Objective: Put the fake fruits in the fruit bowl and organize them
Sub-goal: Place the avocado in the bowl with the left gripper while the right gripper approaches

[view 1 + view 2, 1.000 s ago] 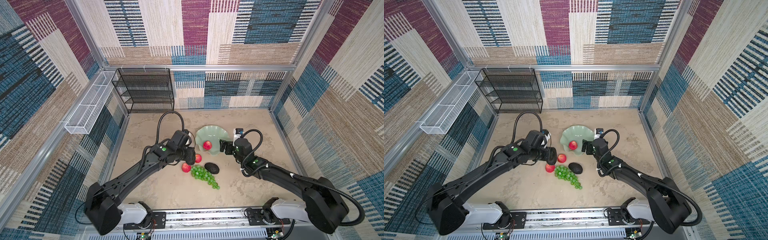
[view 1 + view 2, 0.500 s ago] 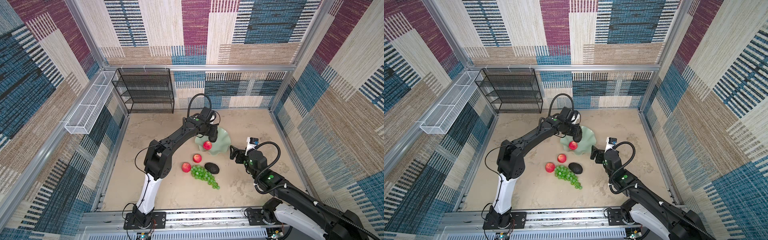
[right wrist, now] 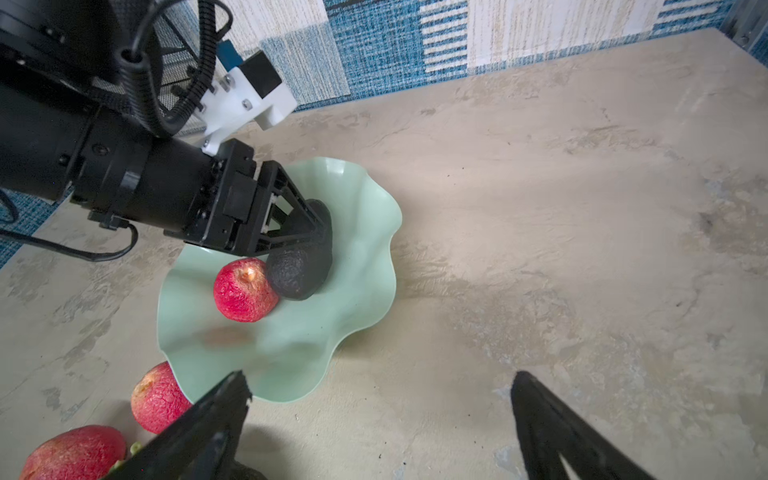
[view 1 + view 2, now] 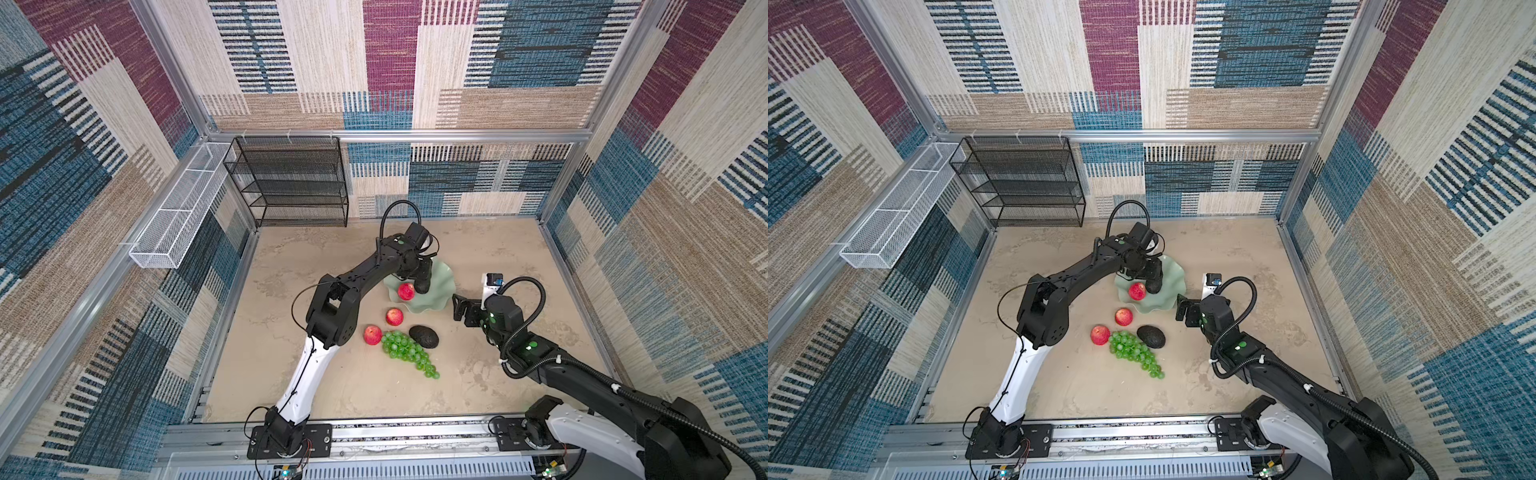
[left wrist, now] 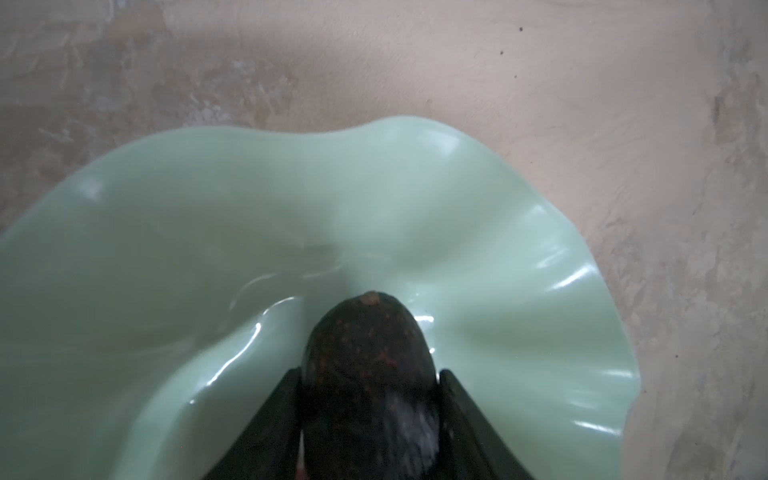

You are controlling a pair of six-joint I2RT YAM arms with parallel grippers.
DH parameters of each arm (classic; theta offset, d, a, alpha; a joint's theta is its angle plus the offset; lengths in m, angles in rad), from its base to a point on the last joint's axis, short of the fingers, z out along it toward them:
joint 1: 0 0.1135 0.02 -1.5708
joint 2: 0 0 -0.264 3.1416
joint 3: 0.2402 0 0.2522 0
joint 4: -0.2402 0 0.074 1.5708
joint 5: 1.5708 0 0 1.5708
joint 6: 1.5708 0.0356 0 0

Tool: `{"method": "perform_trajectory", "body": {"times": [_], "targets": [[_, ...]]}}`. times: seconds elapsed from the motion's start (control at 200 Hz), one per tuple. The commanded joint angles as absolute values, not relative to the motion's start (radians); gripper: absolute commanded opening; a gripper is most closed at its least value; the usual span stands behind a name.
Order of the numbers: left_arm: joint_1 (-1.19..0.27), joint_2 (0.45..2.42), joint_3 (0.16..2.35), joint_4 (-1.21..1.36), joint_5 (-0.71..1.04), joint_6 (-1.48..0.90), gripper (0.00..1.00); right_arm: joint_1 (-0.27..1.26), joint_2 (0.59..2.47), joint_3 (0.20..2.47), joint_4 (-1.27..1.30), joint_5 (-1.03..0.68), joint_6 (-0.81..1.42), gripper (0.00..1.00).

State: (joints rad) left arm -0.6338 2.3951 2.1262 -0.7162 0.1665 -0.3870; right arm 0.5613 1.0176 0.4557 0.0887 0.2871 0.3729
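black mesh rack [image 4: 291, 183]: upright, back wall | white wire basket [image 4: 178, 216]: left wall

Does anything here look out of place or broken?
Nothing looks spilled or broken. The bowl holds one apple and an avocado, which lies between the jaws of the left gripper. Near the bowl, two more apples, the grapes and a second avocado lie loose on the table, not yet in it.
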Motion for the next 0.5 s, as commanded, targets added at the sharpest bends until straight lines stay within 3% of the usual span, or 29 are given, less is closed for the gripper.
{"method": "perform_trajectory", "body": {"times": [0.0, 0.311, 0.496], "targets": [[-0.63, 2.397, 2.15, -0.727, 0.192, -0.417, 0.64, 0.562, 1.042, 0.474, 0.14, 0.21, 0.334, 1.0], [-0.596, 2.309, 2.187, -0.714, 0.185, -0.443, 0.68, 0.594, 1.121, 0.481, 0.146, 0.0, 0.261, 0.95], [-0.53, 1.995, 1.844, -0.431, 0.131, -0.47, 0.68, 0.729, 1.17, 0.473, 0.153, 0.01, 0.222, 0.94]]}}
